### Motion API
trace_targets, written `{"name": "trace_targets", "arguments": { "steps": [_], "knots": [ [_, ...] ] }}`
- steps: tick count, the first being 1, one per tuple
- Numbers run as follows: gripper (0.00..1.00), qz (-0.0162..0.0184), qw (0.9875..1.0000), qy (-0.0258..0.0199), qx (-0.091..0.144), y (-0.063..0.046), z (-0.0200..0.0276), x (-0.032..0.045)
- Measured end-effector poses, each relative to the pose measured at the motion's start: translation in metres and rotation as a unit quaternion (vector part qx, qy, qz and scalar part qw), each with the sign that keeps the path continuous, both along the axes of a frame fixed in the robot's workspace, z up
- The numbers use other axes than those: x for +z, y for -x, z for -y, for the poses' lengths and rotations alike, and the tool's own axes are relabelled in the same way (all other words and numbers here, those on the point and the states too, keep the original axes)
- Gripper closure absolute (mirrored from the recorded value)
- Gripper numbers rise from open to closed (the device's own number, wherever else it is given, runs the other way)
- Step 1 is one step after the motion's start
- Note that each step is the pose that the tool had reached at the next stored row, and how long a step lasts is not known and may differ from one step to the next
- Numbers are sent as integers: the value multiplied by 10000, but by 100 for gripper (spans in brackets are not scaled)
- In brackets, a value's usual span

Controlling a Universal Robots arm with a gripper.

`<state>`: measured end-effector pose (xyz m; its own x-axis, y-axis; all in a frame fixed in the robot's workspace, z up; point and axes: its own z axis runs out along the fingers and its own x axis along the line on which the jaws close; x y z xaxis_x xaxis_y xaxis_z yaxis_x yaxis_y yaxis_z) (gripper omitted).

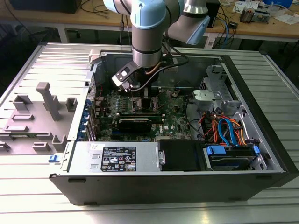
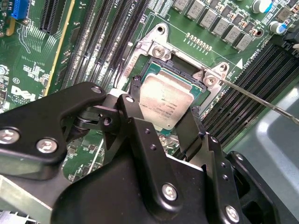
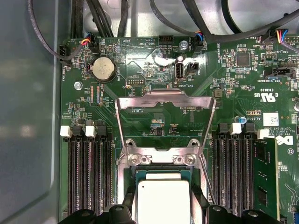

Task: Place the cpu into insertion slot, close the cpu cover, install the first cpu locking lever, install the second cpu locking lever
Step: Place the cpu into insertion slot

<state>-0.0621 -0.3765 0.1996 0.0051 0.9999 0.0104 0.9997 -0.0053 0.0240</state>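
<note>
Cpu [image 2: 164,93] in insertion slot [image 2: 184,69] — tool [image 2: 164,101] clamped on it.

A big silver tabletop [image 1: 149,212] with long grooves fills the front. Behind it stands a long tabletop of light wood [image 1: 70,21] on white legs [image 1: 62,33]. Wires [image 1: 228,23] and small bits lie on it. It is dark underneath.

One cpu [image 2: 166,100], one insertion slot [image 2: 156,49], one cpu cover [image 3: 166,96] — plus one round battery [image 3: 103,70] and two fingers [image 2: 189,133].

Silver cpu [image 3: 163,198] in insertion slot [image 3: 161,159], cpu cover [image 3: 166,95] open
</note>
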Motion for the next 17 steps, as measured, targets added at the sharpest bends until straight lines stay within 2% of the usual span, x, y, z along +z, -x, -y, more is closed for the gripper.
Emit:
{"name": "trace_targets", "arguments": {
  "steps": [17],
  "knots": [
    [45,0,10000,0,-36,30,0,-1]
  ]
}}
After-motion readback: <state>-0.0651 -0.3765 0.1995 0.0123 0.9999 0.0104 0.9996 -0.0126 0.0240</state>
